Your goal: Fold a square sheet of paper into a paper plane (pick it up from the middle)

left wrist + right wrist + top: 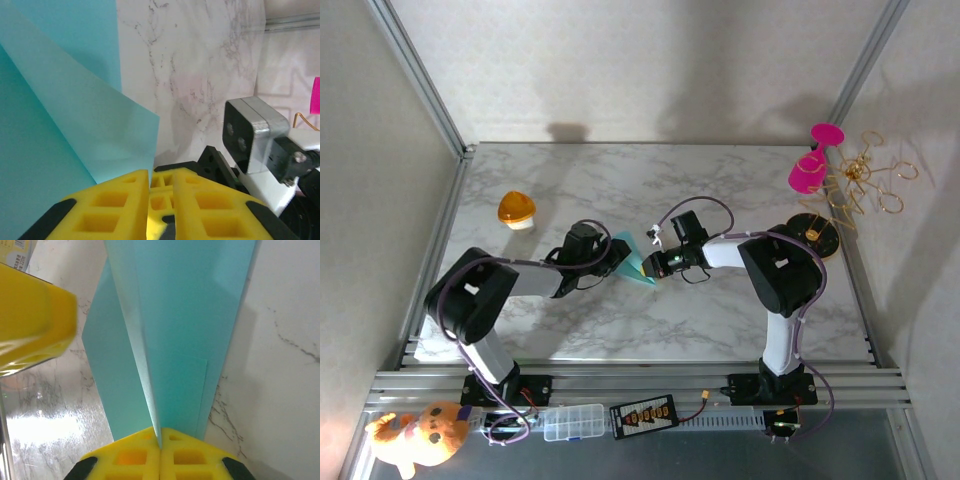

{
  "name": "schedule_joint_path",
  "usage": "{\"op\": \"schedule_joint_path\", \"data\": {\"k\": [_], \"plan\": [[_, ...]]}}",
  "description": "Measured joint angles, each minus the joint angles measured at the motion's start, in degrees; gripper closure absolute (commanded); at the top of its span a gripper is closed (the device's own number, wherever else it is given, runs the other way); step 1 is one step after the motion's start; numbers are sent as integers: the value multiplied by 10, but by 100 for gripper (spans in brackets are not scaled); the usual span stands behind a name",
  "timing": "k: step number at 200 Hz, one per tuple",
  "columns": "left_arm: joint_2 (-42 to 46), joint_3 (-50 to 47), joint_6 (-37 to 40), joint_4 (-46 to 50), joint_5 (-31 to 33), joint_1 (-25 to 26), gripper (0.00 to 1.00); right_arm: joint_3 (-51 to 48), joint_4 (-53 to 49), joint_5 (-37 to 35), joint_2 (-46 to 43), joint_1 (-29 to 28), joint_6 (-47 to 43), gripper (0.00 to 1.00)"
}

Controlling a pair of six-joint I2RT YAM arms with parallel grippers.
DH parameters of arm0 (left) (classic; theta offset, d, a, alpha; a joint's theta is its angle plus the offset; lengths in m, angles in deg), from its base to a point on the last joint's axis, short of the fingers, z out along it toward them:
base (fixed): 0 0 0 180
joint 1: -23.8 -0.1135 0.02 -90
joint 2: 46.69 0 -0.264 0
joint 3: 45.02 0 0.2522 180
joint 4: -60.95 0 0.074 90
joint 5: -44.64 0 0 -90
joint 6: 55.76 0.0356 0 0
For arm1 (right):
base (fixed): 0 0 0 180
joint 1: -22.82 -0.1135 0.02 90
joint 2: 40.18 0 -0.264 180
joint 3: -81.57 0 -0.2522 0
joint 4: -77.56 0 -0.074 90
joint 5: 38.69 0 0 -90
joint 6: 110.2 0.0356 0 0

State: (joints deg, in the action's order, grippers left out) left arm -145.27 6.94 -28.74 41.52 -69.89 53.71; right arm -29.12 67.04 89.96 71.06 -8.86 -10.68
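At the near edge, in front of the worktop (720,190), a plush toy (420,432), a clear box (574,421) and a black board (644,412) are laid in a row from left to right. Just beyond them the two arm bases are bolted to the rail. The left arm (470,295) is raised from its base to an elbow at the near left of the worktop, then bent and stretched low toward the right. The right arm (782,270) is posed much the same on the other side: raised to an elbow at the right, then folded and stretched toward the left. The two wrists are set almost nose to nose at mid-worktop, with the paper (633,262) between them.

The paper is folded into a pointed shape with a centre crease. The right jaws are clenched on it: their yellow fingers (125,460) are pressed together with the crease caught between the tips. The left jaws are drawn nearly together at the paper's left edge; whether the paper is pinched there cannot be told.

Farther off, an orange dome (517,208) is seen at the left, well apart from the paper. A black disc (817,232) is seen by the right elbow, with a pink object (808,170) and a gold wire piece (865,185) at the far right.
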Motion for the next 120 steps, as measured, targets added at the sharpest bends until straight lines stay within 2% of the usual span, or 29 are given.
{"op": "schedule_joint_path", "data": {"k": [104,120], "plan": [[-62,19,-2,-41,-30,0,83,1,-1,0,0,0,2,91],[-68,21,-3,-44,-30,0,83,1,-1,1,0,0,4,86]]}}
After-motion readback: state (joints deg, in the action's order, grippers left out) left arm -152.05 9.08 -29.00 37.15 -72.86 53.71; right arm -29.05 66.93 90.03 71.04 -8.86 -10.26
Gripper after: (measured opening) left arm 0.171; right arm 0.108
